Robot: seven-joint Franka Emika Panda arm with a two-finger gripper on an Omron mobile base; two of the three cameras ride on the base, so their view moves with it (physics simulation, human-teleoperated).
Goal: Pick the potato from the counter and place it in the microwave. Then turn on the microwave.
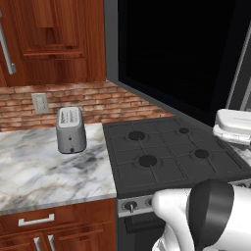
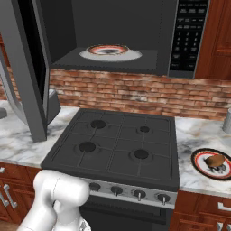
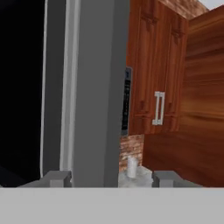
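Observation:
The potato (image 2: 215, 160) lies on a round plate (image 2: 198, 167) on the marble counter (image 2: 194, 131) right of the stove. Above the stove the microwave (image 2: 180, 36) stands with its door (image 2: 28, 67) swung wide open; a plate (image 2: 110, 52) rests inside the cavity. My gripper (image 3: 111, 178) is open, its two tips far apart with nothing between them. It faces the grey free edge of the door (image 3: 94, 87), with the black glass to the left. A white block (image 1: 233, 125) that looks like my hand sits by the door's silver handle (image 1: 239, 68).
A black gas stovetop (image 2: 117, 142) fills the middle below the microwave. A silver toaster (image 1: 71, 130) stands on the counter (image 1: 44, 171) left of the stove. Wooden wall cabinets (image 3: 162, 74) flank the microwave, and a small pale cup (image 3: 132, 167) stands on the counter beyond the door.

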